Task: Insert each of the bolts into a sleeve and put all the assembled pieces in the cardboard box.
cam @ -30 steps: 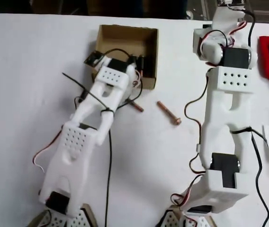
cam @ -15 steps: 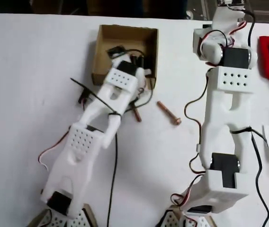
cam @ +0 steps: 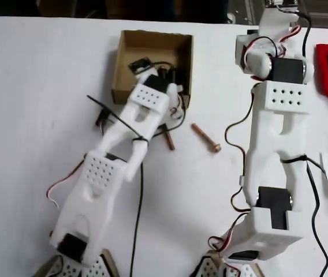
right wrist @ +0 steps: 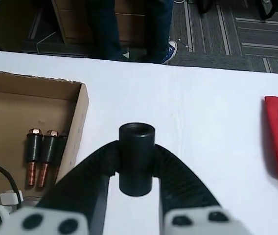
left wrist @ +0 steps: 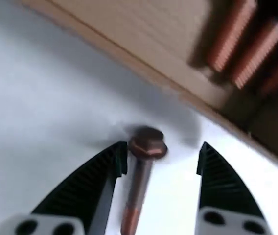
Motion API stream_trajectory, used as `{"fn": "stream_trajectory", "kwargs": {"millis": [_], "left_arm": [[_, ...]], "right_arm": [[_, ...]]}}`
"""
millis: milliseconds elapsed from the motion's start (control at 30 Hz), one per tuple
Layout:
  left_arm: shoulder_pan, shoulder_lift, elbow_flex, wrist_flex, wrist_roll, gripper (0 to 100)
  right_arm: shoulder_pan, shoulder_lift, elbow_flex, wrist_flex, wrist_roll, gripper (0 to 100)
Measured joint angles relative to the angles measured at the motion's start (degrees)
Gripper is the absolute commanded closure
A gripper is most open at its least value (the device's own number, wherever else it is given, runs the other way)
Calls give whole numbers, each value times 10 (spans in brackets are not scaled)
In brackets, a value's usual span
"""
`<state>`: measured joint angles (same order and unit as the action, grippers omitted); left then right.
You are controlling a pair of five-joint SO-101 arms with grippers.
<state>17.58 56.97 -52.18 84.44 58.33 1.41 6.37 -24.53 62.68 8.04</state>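
Left arm (cam: 120, 150) has swung over twd the open brown cardboard box (cam: 152, 49) since 1 s ago, and the long copper bolt (left wrist: 138, 186) by it turned a bit. Left gripper (left wrist: 162, 154) has its black jaws wide apart. That bolt lies on the white table (cam: 37, 86) between them, head right by one jaw, just beside the box wall. Right gripper (right wrist: 136, 155) is clamped on a short black tube sleeve (right wrist: 136, 169), held upright. 3 sleeved bolts (right wrist: 33, 147) lie in the box. 1 more loose bolt (cam: 205, 137) lies on the table btw the arms.

No legible text anywhere, seemingly
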Motion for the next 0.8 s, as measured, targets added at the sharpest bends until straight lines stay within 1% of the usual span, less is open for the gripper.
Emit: {"fn": "stream_trajectory", "kwargs": {"millis": [133,300,467,533,700,800], "left_arm": [[-19,0,0,-6,11,752],[-21,0,0,-9,-21,752],[-21,0,0,-9,-27,756],[-21,0,0,-9,-27,795],[-21,1,0,-17,-37,972],[-18,11,-6,-28,-84,964]], "right_arm": [[0,0,0,0,0,978],[0,0,0,0,0,978],[0,0,0,0,0,978],[0,0,0,0,0,978],[0,0,0,0,0,978],[0,0,0,0,0,978]]}}
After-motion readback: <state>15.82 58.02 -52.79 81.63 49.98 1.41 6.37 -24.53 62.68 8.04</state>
